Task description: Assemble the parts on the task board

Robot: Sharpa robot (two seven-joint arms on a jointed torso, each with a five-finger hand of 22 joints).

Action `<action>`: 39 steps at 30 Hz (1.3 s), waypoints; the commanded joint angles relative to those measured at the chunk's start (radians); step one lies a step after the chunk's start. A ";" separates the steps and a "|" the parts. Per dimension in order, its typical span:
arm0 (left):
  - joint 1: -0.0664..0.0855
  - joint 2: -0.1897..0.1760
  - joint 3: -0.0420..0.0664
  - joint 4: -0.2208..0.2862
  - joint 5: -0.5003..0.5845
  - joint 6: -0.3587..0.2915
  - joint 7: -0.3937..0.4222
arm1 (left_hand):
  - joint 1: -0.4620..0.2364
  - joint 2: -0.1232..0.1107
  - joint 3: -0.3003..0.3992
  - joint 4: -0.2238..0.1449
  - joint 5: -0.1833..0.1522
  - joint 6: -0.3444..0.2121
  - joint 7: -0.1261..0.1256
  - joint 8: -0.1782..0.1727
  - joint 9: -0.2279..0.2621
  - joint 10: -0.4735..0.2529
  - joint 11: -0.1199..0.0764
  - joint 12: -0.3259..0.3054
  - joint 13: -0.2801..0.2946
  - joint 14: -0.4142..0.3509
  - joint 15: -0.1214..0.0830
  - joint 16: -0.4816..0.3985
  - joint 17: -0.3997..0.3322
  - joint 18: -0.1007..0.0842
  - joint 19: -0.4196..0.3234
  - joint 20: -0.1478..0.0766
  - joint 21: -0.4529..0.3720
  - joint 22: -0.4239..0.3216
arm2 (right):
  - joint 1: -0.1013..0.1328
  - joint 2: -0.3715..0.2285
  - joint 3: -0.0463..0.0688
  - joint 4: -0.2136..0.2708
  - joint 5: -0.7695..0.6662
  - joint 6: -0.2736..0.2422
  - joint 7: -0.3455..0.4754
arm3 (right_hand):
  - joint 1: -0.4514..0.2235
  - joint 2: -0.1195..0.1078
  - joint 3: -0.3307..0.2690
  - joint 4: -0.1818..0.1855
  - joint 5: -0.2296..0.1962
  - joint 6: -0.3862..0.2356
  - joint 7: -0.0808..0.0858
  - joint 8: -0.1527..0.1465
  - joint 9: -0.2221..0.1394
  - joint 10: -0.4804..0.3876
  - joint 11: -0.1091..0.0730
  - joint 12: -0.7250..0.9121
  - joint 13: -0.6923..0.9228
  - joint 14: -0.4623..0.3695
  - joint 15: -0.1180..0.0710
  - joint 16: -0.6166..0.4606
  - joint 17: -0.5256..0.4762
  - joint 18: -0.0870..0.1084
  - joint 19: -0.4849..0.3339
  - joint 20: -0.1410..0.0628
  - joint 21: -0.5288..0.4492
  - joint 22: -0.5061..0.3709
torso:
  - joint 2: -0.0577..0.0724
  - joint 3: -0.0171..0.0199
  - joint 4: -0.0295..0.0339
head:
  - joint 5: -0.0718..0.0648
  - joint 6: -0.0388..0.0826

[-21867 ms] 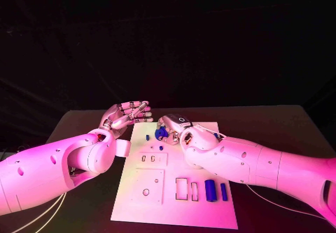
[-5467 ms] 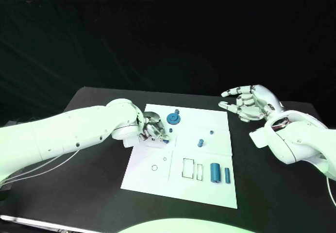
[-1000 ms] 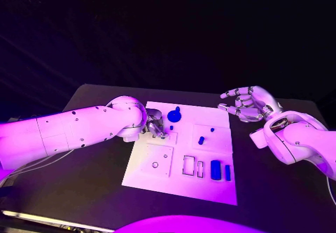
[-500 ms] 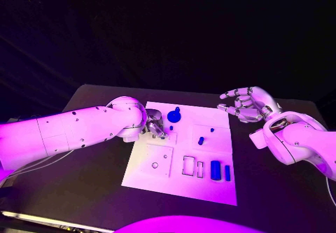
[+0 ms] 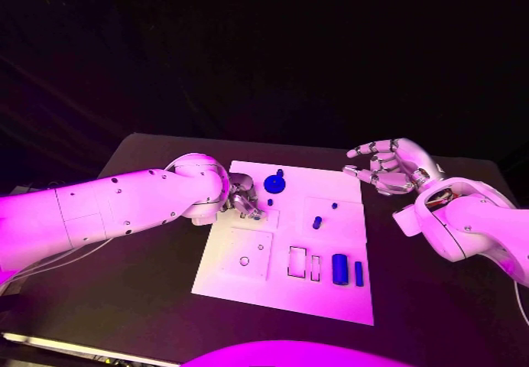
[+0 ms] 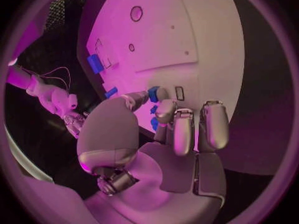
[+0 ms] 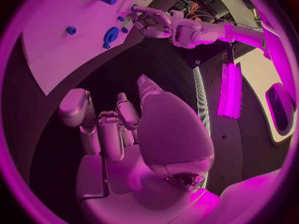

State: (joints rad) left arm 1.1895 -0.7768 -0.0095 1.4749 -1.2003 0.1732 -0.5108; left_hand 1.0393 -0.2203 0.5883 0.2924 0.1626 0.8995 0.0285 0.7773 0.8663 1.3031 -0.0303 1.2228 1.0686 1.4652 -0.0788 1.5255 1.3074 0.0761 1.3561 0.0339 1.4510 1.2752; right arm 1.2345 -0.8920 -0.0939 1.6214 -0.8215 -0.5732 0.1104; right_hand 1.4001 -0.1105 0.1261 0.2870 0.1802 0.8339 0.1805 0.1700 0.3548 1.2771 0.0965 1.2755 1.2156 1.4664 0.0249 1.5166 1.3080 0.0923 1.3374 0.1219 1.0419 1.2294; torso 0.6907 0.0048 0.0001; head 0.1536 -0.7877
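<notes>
Left arm enters from frame left, reaching to centre; left hand (image 5: pixel 242 203) is palm-down, fingers curled together, pinching a small blue part (image 6: pixel 153 94) at the fingertips. Right arm enters from lower right; right hand (image 5: pixel 388 167) raised at upper right, fingers loosely curled, holding nothing.

No readable text, labels, brands or numbers anywhere. Task board (image 5: pixel 289 284) carries only outlined cutouts and holes, no lettering; arms and hands are unmarked.
</notes>
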 commanded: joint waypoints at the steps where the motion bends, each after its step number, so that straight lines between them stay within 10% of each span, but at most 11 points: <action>1: -0.002 -0.003 0.000 0.006 -0.019 -0.007 0.002 | -0.023 0.003 -0.027 0.000 -0.004 0.002 0.007 -0.006 0.003 0.006 0.000 0.007 0.002 0.087 -0.004 0.006 0.203 -0.010 0.006 -0.001 -0.002 0.002 | -0.002 0.001 0.000 0.000 0.000 0.011 0.008 | -0.009 0.000 0.001 0.005 0.003 0.003 -0.002 0.002 -0.002 -0.006 -0.003 -0.006 -0.001 0.068 -0.007 -0.007 0.130 0.016 -0.008 -0.001 -0.006 -0.001 | -0.001 0.0005 -0.0001 | -0.001 0.000; 11: -0.002 -0.015 0.008 0.019 -0.004 -0.029 0.003 | -0.063 0.008 -0.091 0.001 -0.006 0.006 0.006 -0.012 0.007 0.007 0.000 0.010 0.005 0.088 -0.005 0.008 0.205 -0.010 0.006 -0.001 -0.003 0.002 | -0.003 0.002 0.000 -0.003 0.001 0.011 0.009 | -0.009 0.000 0.001 0.005 0.003 0.003 -0.002 0.002 -0.002 -0.006 -0.003 -0.006 -0.001 0.068 -0.007 -0.007 0.130 0.016 -0.008 -0.001 -0.006 -0.001 | -0.001 0.0006 0.0008 | -0.002 0.001; 23: 0.017 -0.051 0.075 0.046 0.055 -0.043 0.003 | -0.065 0.017 -0.123 0.000 -0.002 -0.025 0.016 -0.040 0.001 -0.017 0.008 -0.012 -0.023 0.084 0.001 -0.001 0.192 -0.007 -0.004 0.002 -0.010 -0.012 | -0.003 0.005 0.000 -0.008 0.008 0.011 0.009 | -0.011 0.000 0.001 0.005 0.003 0.002 -0.002 0.002 -0.002 -0.006 -0.003 -0.006 0.000 0.068 -0.007 -0.007 0.131 0.016 -0.008 -0.001 -0.005 -0.001 | -0.001 0.0017 -0.0002 | -0.005 0.011; 30: 0.057 -0.022 0.086 -0.032 0.057 -0.060 0.009 | -0.030 0.035 -0.162 0.001 0.003 -0.085 0.054 -0.119 -0.037 -0.106 0.041 -0.086 -0.118 0.068 0.030 -0.029 0.153 0.006 -0.051 0.024 -0.044 -0.073 | -0.003 0.006 0.000 -0.012 0.017 0.012 0.008 | -0.011 0.000 0.001 0.005 0.003 0.002 -0.002 0.002 -0.002 -0.006 -0.003 -0.006 0.000 0.068 -0.007 -0.007 0.131 0.016 -0.008 -0.001 -0.005 -0.001 | -0.001 0.0023 0.0002 | -0.005 0.015; 39: 0.077 0.050 0.087 -0.171 0.037 -0.032 0.013 | -0.023 0.037 -0.169 0.001 0.003 -0.091 0.060 -0.136 -0.049 -0.111 0.047 -0.088 -0.123 0.067 0.035 -0.030 0.151 0.007 -0.053 0.028 -0.046 -0.075 | -0.003 0.009 0.000 -0.017 0.022 0.012 0.008 | -0.012 0.001 0.001 0.005 0.003 0.002 -0.002 0.002 -0.002 -0.005 -0.003 -0.005 0.000 0.069 -0.007 -0.006 0.132 0.016 -0.008 -0.001 -0.006 -0.001 | -0.001 0.0021 0.0009 | -0.003 0.020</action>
State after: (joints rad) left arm 1.2615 -0.7337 0.0772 1.3189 -1.1598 0.1263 -0.5092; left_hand 1.0062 -0.1825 0.4248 0.2909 0.1626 0.8148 0.0874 0.6458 0.8182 1.1987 0.0126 1.1383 0.9467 1.4643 -0.0503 1.5005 1.3074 0.0760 1.3076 0.0569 1.4094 1.2013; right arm 1.2317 -0.8845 -0.0939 1.6052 -0.8034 -0.5729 0.1110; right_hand 1.4002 -0.1105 0.1261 0.2870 0.1801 0.8340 0.1805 0.1700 0.3538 1.2771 0.0965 1.2755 1.2157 1.4664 0.0249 1.5166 1.3076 0.0923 1.3374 0.1219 1.0419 1.2292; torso 0.6900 0.0066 0.0004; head 0.1497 -0.7692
